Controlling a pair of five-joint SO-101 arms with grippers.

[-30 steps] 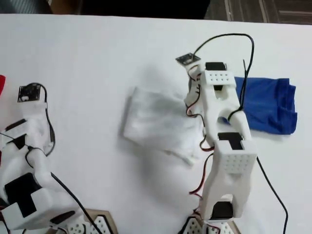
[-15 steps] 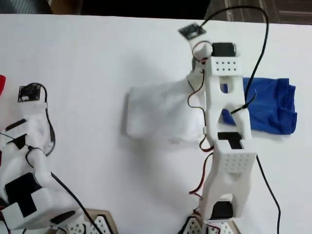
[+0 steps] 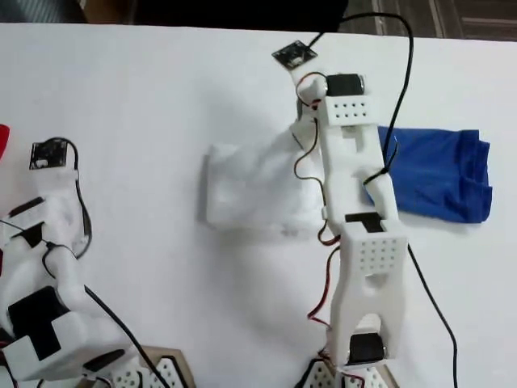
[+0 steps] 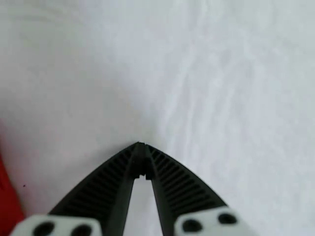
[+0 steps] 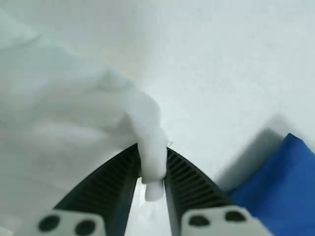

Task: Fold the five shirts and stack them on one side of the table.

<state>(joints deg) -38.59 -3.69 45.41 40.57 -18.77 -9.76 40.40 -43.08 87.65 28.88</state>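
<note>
A white shirt (image 3: 250, 190) lies partly folded at the table's middle, one edge lifted toward the arm beside it. My right gripper (image 5: 150, 164) is shut on a pinch of that white shirt (image 5: 74, 123); in the high view the right gripper (image 3: 300, 129) sits at the shirt's far right corner. A folded blue shirt (image 3: 440, 174) lies to the right of that arm, and the blue shirt (image 5: 280, 182) shows beside the gripper. My left gripper (image 4: 140, 147) is shut with nothing in it, over the white cloth. The left arm (image 3: 44, 242) rests at the table's left side.
A red cloth (image 3: 3, 141) peeks in at the table's left edge, and the red cloth (image 4: 9, 196) shows beside the left gripper. Black cables (image 3: 404, 81) loop above the right arm. The far and near-middle table (image 3: 161, 81) is bare white cloth.
The right arm has lifted the white shirt's right edge and carried it toward the far side and left, folding the shirt over. The left arm has stayed still.
</note>
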